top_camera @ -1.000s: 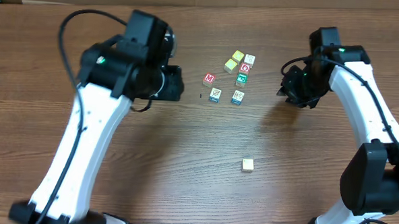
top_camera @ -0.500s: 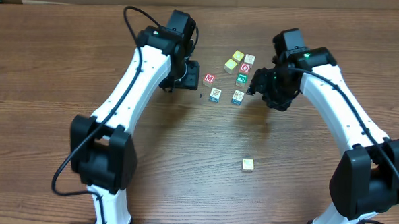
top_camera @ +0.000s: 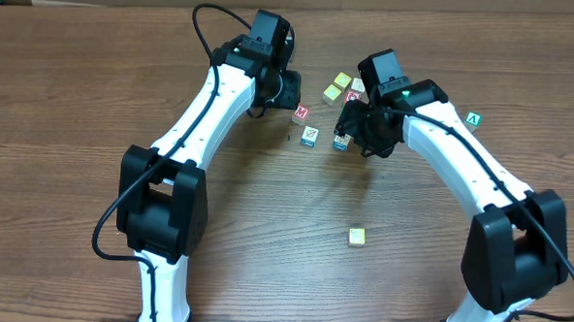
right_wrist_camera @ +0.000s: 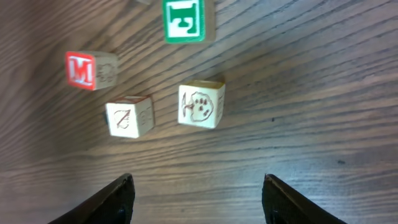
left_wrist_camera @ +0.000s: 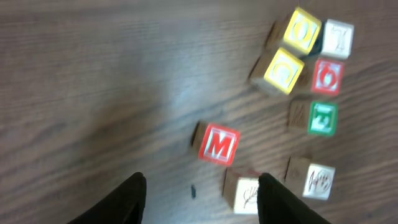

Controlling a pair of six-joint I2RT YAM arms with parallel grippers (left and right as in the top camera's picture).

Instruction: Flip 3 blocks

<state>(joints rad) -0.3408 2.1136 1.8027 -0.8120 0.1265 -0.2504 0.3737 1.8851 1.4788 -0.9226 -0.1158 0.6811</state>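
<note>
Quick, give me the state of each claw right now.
Left claw: open, holding nothing.
Right claw: open, holding nothing.

Table (top_camera: pixel 63 171): brown wood grain, darker streaks. M block (left_wrist_camera: pixel 219 144): red top face, white letter, tan sides; slash block (right_wrist_camera: pixel 126 118): white face, dark slash-like mark, tan side; paw block (right_wrist_camera: pixel 200 104): white face, dark paw-like print; green block (right_wrist_camera: pixel 183 20): green face, white letter inside a white frame; ring-print block (left_wrist_camera: pixel 328 76): white ring-like print on red; white block (left_wrist_camera: pixel 337 38): white face, dark print, too blurred to read. Upper yellow-topped cube (left_wrist_camera: pixel 301 30) and lower yellow-topped cube (left_wrist_camera: pixel 284 70): yellow faces, pale letters, tan sides; A cube (top_camera: pixel 474 119): green face, white letter; tan cube (top_camera: pixel 357 237): pale tan top. Left arm (top_camera: pixel 187 127) and right arm (top_camera: pixel 462 154): white shells, black joints.
</note>
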